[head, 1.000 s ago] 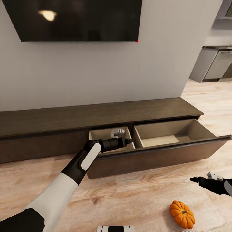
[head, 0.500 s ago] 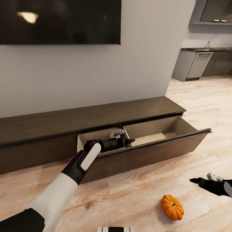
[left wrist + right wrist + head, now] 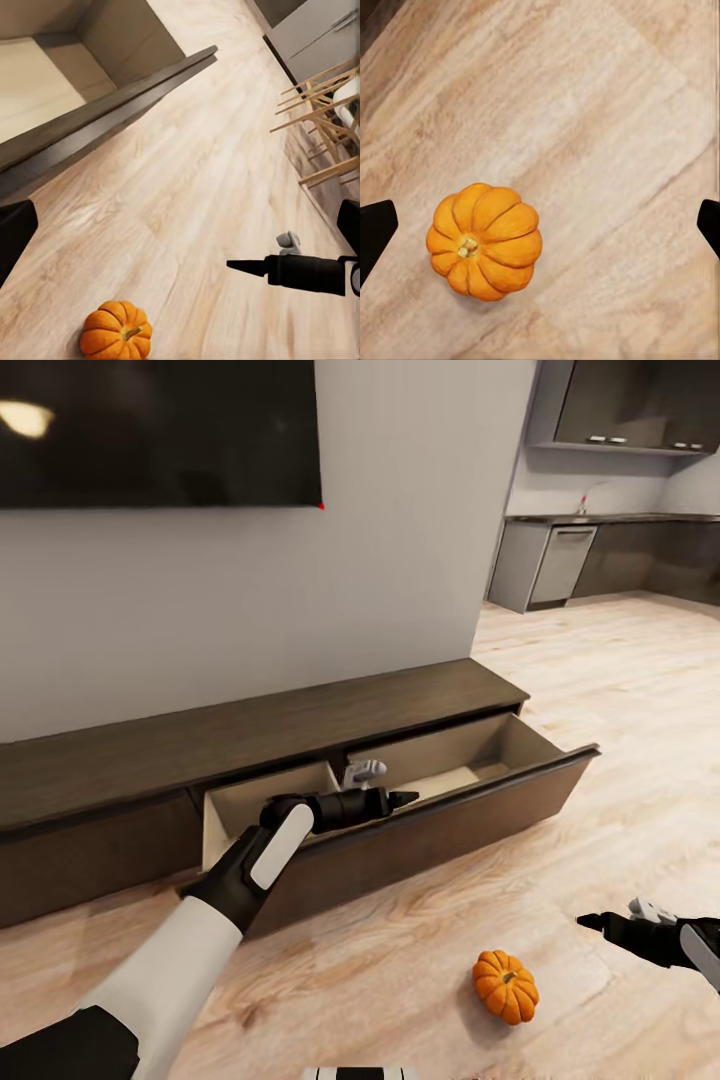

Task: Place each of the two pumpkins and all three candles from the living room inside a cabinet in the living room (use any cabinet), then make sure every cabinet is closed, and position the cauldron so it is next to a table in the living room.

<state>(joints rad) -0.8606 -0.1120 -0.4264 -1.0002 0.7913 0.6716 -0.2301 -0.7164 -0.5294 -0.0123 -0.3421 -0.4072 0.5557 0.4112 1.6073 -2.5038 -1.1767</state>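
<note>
The long dark-brown cabinet [image 3: 250, 730] stands against the wall with one wide drawer [image 3: 460, 822] pulled out, pale beige inside; its front edge also shows in the left wrist view [image 3: 112, 105]. My left gripper [image 3: 388, 783] hovers open over that drawer's front edge, holding nothing. One orange pumpkin [image 3: 505, 987] sits upright on the wood floor in front of the drawer's right end. My right gripper [image 3: 612, 915] is open a little to the pumpkin's right and above floor level. Its wrist camera looks straight down on the pumpkin [image 3: 485, 241], which lies off-centre between the spread fingertips. The left wrist view catches the pumpkin [image 3: 116, 330] and the right gripper [image 3: 270, 255].
A dark TV [image 3: 150, 430] hangs on the wall above the cabinet. Past the wall's corner, the kitchen with grey cupboards [image 3: 590, 555] lies at the back right. Wooden chairs [image 3: 322, 112] stand across the floor. The pulled-out drawer juts into the floor space.
The whole head view has swung to the right: cabinet, TV and pumpkin slid left in the picture and more kitchen shows. Both arms keep their pose, grippers still open.
</note>
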